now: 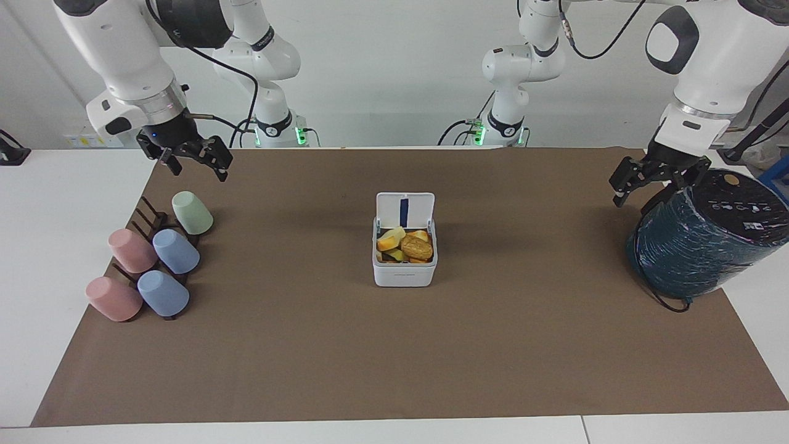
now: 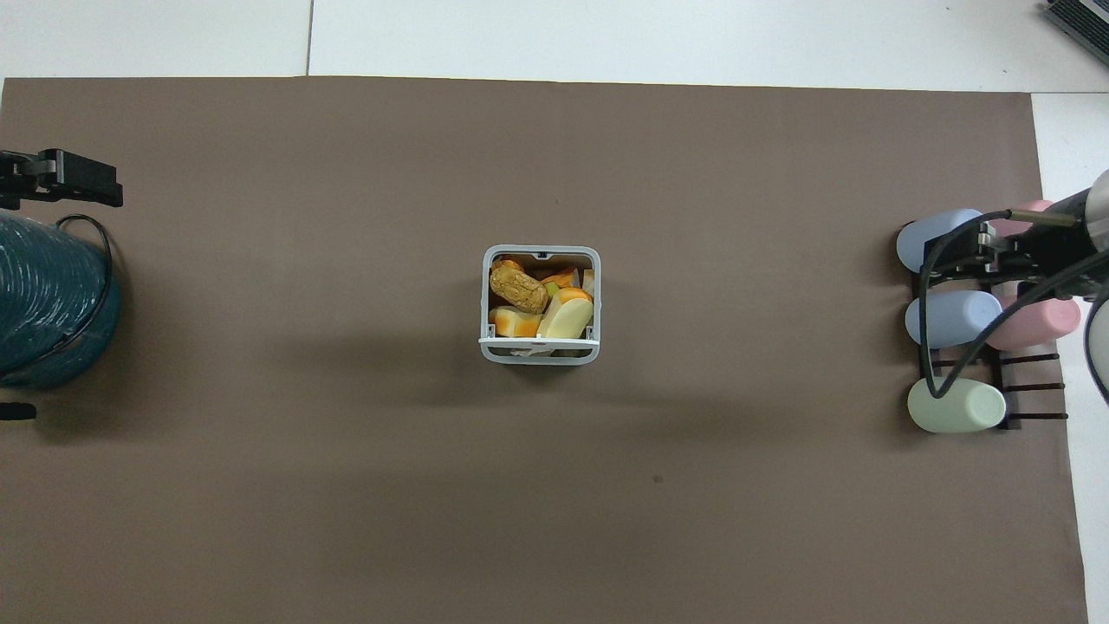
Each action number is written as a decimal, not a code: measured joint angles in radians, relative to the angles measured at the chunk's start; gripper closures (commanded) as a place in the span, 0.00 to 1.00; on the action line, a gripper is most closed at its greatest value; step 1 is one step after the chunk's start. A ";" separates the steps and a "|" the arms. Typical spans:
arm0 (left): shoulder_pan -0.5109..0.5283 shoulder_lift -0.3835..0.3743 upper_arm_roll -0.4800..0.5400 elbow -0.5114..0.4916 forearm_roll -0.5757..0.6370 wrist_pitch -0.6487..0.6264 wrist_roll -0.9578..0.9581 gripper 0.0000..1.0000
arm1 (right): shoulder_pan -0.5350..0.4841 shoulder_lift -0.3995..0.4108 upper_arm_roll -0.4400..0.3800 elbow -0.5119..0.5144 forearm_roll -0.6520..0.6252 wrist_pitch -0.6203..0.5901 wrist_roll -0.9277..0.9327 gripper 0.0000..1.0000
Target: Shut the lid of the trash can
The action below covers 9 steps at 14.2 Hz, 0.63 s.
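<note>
The trash can (image 1: 404,274) is a small white square box in the middle of the brown mat, filled with food scraps; it also shows in the overhead view (image 2: 485,299). Its lid (image 1: 405,209) stands upright and open on the side nearer to the robots, its blue inner strip showing; from overhead the lid (image 2: 539,348) is seen edge-on. My left gripper (image 1: 654,184) is open and empty in the air beside the teal cylinder's top, also in the overhead view (image 2: 54,178). My right gripper (image 1: 196,161) is open and empty over the cup rack, also in the overhead view (image 2: 992,251). Both are well apart from the trash can.
A large dark teal wrapped cylinder (image 1: 703,246) with a black top stands at the left arm's end of the mat (image 2: 43,295). A dark rack with several pastel cups (image 1: 154,262) lies at the right arm's end (image 2: 953,316). A brown mat (image 1: 493,345) covers the table.
</note>
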 measured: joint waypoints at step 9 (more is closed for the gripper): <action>-0.002 -0.004 -0.008 -0.016 0.000 -0.001 0.000 0.00 | 0.000 0.000 0.000 0.000 0.000 0.000 0.000 0.00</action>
